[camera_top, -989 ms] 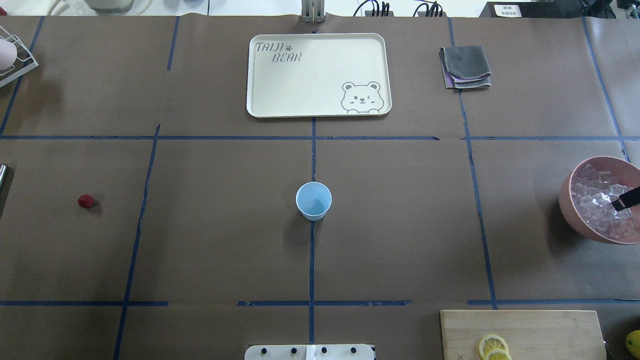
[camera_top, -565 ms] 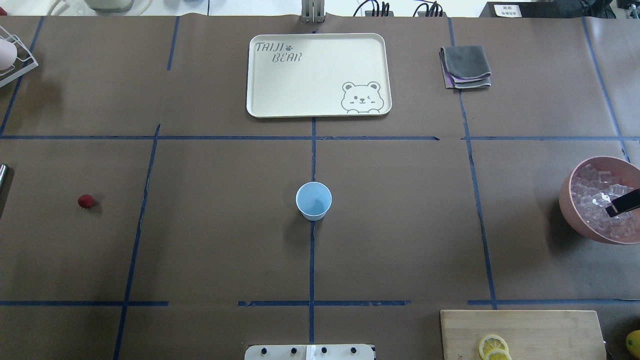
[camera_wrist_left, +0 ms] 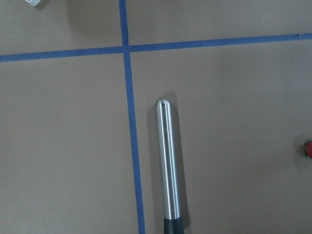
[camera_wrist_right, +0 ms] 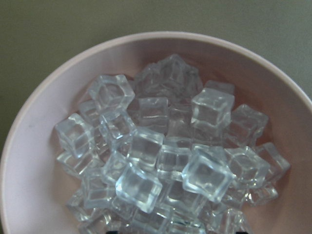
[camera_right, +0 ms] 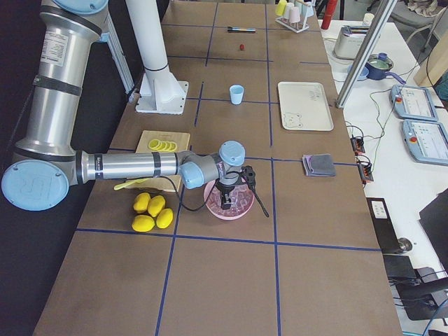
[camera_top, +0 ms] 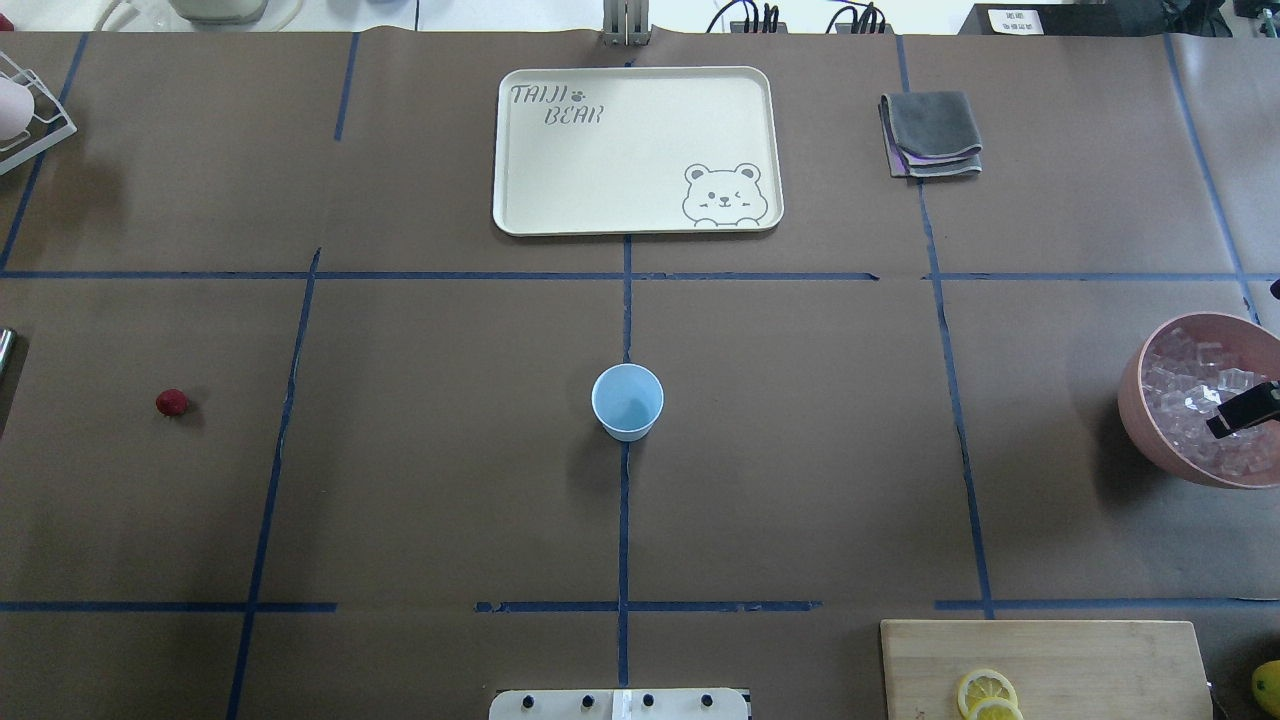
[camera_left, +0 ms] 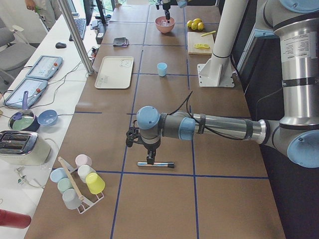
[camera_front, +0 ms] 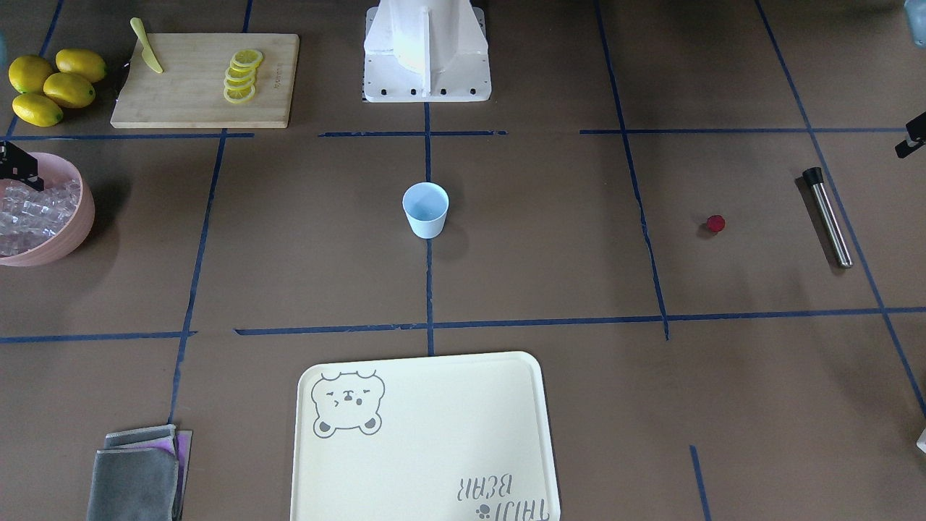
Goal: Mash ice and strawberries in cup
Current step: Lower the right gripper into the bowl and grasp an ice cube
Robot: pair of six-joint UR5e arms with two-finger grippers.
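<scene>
The pale blue cup [camera_top: 627, 402] stands upright at the table's centre and looks empty [camera_front: 425, 210]. The red strawberry [camera_top: 172, 402] lies alone on the robot's left side [camera_front: 715, 223]. Clear ice cubes [camera_wrist_right: 161, 156] fill the pink bowl [camera_top: 1135, 410] on the right. My right gripper [camera_right: 226, 201] hangs just above the ice. Two black fingertips show, spaced apart, and it holds nothing. My left gripper [camera_left: 151, 158] hovers over a steel muddler [camera_front: 828, 217]. I cannot tell whether it is open or shut.
A cream bear tray [camera_top: 640, 220] lies beyond the cup and a folded grey cloth [camera_top: 930, 135] beside it. A cutting board with lemon slices [camera_front: 202, 79] and whole lemons [camera_front: 51, 87] sit near the robot's base on its right. A cup rack [camera_left: 79, 181] stands far left.
The right gripper's fingers have shifted slightly left and down over the ice. The cup, strawberry and muddler have not moved.
</scene>
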